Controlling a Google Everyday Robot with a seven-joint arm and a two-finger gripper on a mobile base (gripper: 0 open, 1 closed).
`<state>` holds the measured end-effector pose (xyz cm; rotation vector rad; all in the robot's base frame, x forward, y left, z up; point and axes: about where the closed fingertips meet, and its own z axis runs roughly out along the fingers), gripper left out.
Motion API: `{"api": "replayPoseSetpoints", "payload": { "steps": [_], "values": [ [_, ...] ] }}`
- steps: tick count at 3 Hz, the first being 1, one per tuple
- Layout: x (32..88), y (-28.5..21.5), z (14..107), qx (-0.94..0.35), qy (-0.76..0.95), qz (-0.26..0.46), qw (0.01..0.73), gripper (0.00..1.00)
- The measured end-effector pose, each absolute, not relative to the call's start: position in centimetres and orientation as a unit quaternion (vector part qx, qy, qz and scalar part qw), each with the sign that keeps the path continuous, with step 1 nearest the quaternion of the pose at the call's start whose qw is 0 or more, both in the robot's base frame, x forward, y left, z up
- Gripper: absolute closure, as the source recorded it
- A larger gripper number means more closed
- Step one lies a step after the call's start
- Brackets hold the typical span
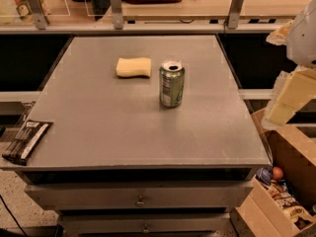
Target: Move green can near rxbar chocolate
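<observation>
The green can (172, 85) stands upright near the middle of the grey table (123, 127), with a silver top and pale markings. The rxbar chocolate (26, 140), a flat black wrapper with white stripes, lies at the table's front left corner, partly over the edge. My gripper (289, 100) shows as pale cream parts at the right edge of the view. It is off the table's right side, well apart from the can and higher than it.
A yellow sponge (134, 67) lies just left of and behind the can. A cardboard box (284, 191) with packets stands on the floor at the right. A railing with posts (116, 9) runs behind the table. Drawers (140, 196) sit below the tabletop.
</observation>
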<state>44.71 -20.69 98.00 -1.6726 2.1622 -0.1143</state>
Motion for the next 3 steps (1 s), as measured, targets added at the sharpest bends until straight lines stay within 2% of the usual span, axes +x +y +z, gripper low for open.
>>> {"api": "replayPoseSetpoints", "payload": {
  "steps": [1,2,3],
  "values": [
    [47.0,-18.0,95.9,-0.599,0.76,-0.016,0.25,0.0],
    [48.2,-15.2,93.9,-0.614,0.745,-0.012,0.26,0.0],
    [48.1,-15.1,94.0,-0.613,0.745,-0.01,0.262,0.0]
  ]
}}
